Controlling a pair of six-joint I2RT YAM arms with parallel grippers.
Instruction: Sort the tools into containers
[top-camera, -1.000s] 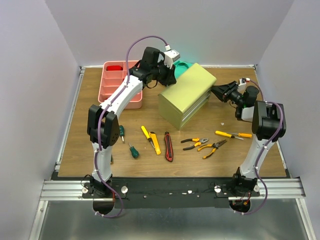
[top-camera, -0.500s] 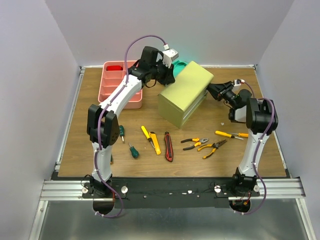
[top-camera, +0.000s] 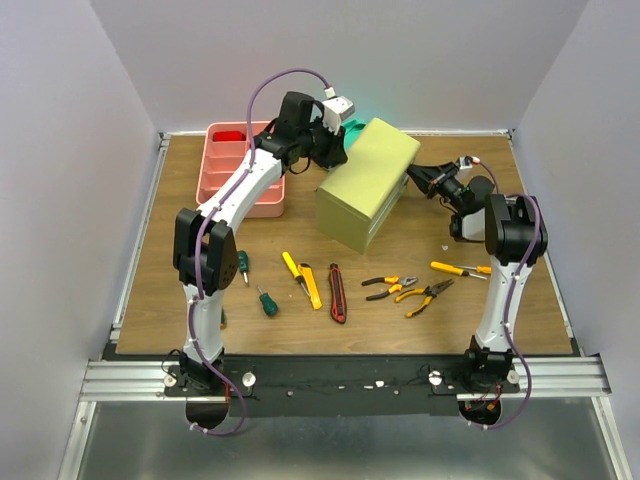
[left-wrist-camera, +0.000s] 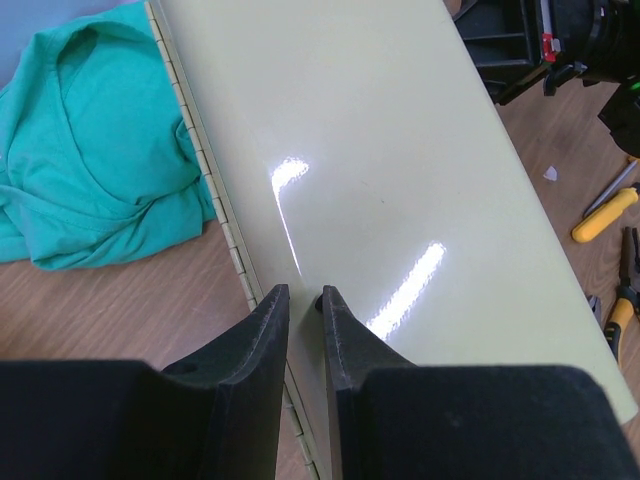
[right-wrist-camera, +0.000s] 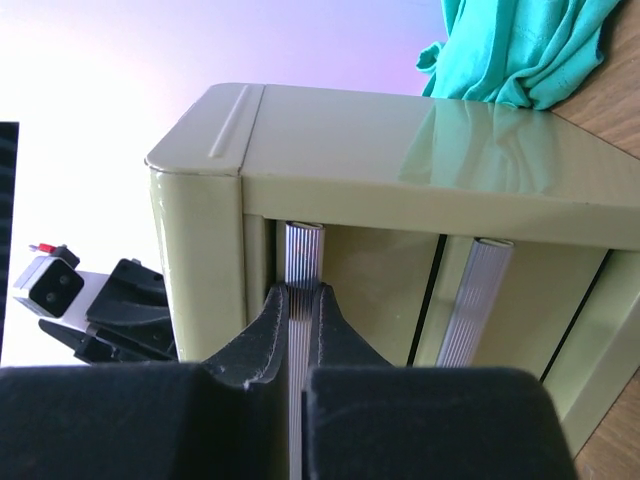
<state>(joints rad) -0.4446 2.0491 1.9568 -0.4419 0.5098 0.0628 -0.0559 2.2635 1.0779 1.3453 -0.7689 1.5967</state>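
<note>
The olive chest (top-camera: 365, 190) stands mid-table, its drawers facing right. My left gripper (top-camera: 335, 150) rests on the back of its lid (left-wrist-camera: 400, 170) near the hinge, fingers (left-wrist-camera: 260, 340) nearly together with nothing between them. My right gripper (top-camera: 414, 177) is shut on the ribbed silver handle (right-wrist-camera: 303, 250) of the top drawer (right-wrist-camera: 370, 290). The pink tray (top-camera: 240, 170) stands at the back left. In front of the chest lie two green-handled screwdrivers (top-camera: 266, 301), a yellow knife (top-camera: 312, 286), a red-black knife (top-camera: 337, 293), two pliers (top-camera: 408, 290) and yellow-handled screwdrivers (top-camera: 455, 269).
A green cloth (top-camera: 361, 129) lies bunched behind the chest, against the back wall; it also shows in the left wrist view (left-wrist-camera: 90, 150). A red item (top-camera: 232, 135) sits in the tray's far compartment. A second drawer handle (right-wrist-camera: 480, 300) is beside the gripped one.
My right gripper has moved left up to the chest front and onto the top drawer handle. The chest has turned slightly. The left gripper has stayed on the lid.
</note>
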